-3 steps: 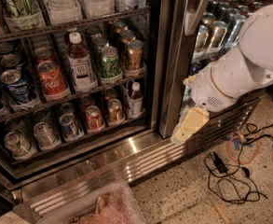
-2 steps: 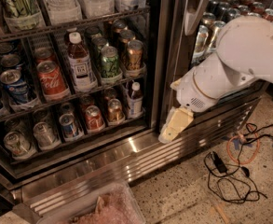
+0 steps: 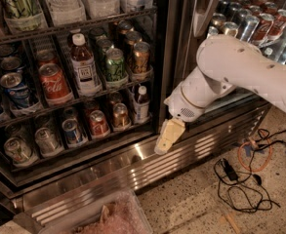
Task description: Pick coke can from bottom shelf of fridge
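Note:
The fridge [image 3: 170,57] stands open on its left side. On its bottom shelf [image 3: 86,147] a small red coke can [image 3: 98,123] stands in a row, between a blue-and-silver can [image 3: 73,132] and a copper-orange can [image 3: 120,115]. My gripper [image 3: 167,138], pale yellow at the end of the white arm [image 3: 230,67], hangs in front of the fridge's centre post. It is to the right of the shelf and slightly below it, apart from the coke can, and it holds nothing.
A larger Coca-Cola can [image 3: 54,84], bottles and green cans stand on the shelf above. A small bottle [image 3: 141,104] stands at the bottom shelf's right end. The ribbed base grille [image 3: 191,155] is below. Black and orange cables [image 3: 242,177] lie on the floor. A bin [image 3: 108,218] sits at the bottom edge.
My arm has swung left and slightly down, carrying the gripper from in front of the right door to the centre post, closer to the bottom shelf.

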